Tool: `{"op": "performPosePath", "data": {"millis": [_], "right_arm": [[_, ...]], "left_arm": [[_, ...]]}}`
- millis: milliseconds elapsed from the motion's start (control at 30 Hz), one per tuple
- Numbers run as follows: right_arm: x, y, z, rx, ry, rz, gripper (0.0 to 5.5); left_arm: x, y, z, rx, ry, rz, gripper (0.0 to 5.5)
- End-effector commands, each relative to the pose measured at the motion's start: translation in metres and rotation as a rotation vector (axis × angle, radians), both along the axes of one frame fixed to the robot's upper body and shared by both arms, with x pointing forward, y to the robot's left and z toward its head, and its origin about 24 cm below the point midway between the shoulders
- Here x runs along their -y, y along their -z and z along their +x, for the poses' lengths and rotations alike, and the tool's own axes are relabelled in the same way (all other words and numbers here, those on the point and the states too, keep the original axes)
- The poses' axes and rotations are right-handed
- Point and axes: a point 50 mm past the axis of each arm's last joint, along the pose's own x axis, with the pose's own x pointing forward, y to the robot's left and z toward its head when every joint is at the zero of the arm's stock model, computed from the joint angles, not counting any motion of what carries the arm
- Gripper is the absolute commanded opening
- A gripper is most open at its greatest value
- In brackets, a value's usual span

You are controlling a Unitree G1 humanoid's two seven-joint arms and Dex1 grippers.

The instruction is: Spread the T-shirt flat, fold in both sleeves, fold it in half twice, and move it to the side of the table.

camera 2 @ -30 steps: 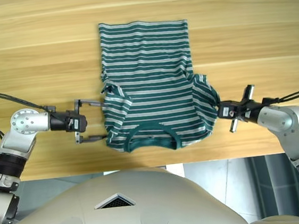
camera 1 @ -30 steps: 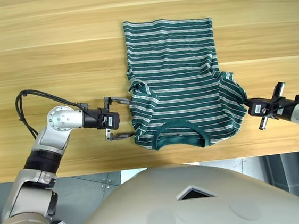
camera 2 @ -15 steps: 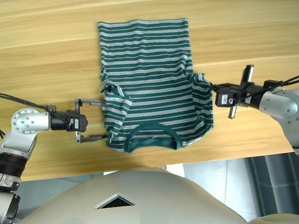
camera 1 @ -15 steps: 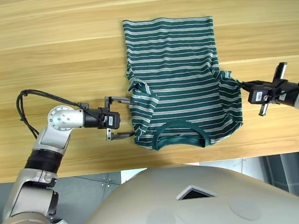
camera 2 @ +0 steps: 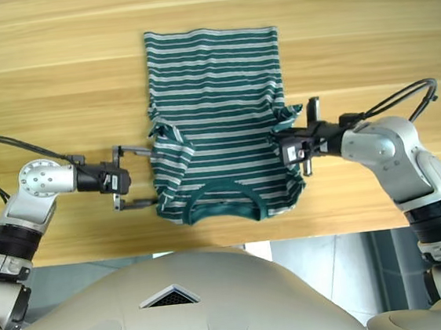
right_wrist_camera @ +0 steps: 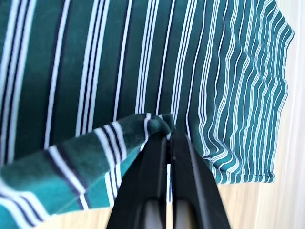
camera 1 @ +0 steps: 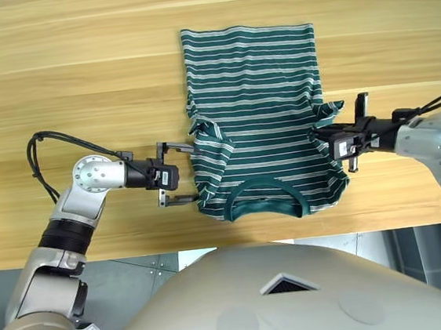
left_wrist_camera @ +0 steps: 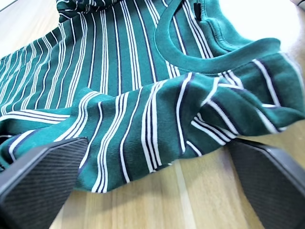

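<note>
T-shirt [camera 1: 251, 83] lay on the surface [camera 1: 68, 70], collar [camera 1: 263, 197] toward me, hem [camera 1: 246, 28] at the far side, body mostly flat. Step in hand, as I read it, was the right-sleeve fold. Right claw [camera 1: 317, 133] was pressed together on the right sleeve [camera 1: 329, 111], pinching a tip of cloth and holding it above the shirt's right chest area, inboard of the side edge. Left claw [camera 1: 195, 171] was spread wide, low at the surface, its pads [left_wrist_camera: 40, 176] either side of the bunched left sleeve [camera 1: 203, 129] and shoulder edge, gripping nothing. To do it well, I judged: carry the pinched tip straight across toward the centre line. Hold it low so the cloth lays down rather than flops. Let go only once the fold line runs parallel to the shirt's side edge. Then lift straight up so the claw doesn't drag the sleeve back out. Pinch looked thin, so I rated slip risk high with any jerk. Left side looked rumpled, not a clean fold, so I'd have tidied it with the left claw afterwards. Count: one T-shirt, two sleeves, one collar, two claws, one surface.
</note>
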Motion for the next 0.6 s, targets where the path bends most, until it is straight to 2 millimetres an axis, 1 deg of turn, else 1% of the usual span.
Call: {"op": "performPosePath", "data": {"millis": [33,367,600], "right_arm": [[-0.011,-0.002,0.006,-0.002,-0.048,0.003,0.01],[-0.03,0.001,0.021,-0.006,-0.098,0.022,0.01],[-0.036,0.009,0.019,-0.037,-0.12,0.012,0.01]], "left_arm": [[0.0,0.002,-0.001,-0.011,0.018,0.028,5.4],[0.001,0.002,-0.001,-0.014,0.026,0.028,5.4],[0.002,0.003,-0.003,-0.019,0.031,0.028,5.4]]}}
